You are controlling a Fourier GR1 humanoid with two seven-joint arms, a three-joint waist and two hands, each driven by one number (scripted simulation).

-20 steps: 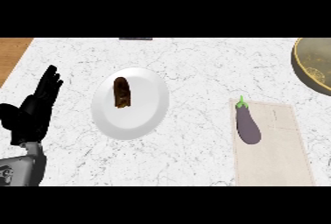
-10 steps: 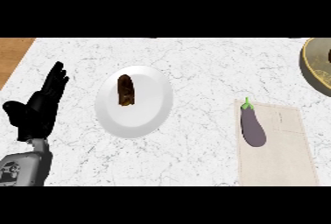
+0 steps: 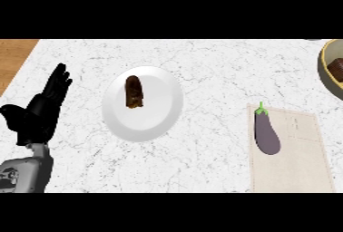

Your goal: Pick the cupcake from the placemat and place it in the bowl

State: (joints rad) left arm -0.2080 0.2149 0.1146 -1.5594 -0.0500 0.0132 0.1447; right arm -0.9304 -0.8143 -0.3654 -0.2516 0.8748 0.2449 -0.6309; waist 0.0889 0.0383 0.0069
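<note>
left hand (image 3: 40,111): resting at left edge, fingers straight | eggplant (image 3: 266,131): on placemat (image 3: 295,158) | bowl (image 3: 330,68): top right, brown item (image 3: 337,69) inside | plate (image 3: 157,118): brown piece (image 3: 134,91)

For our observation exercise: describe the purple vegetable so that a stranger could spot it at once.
Find the beige placemat at the right of the marble counter. Along its left edge lies the eggplant, green stem pointing away from the robot. It is the only purple, glossy thing here.
</note>
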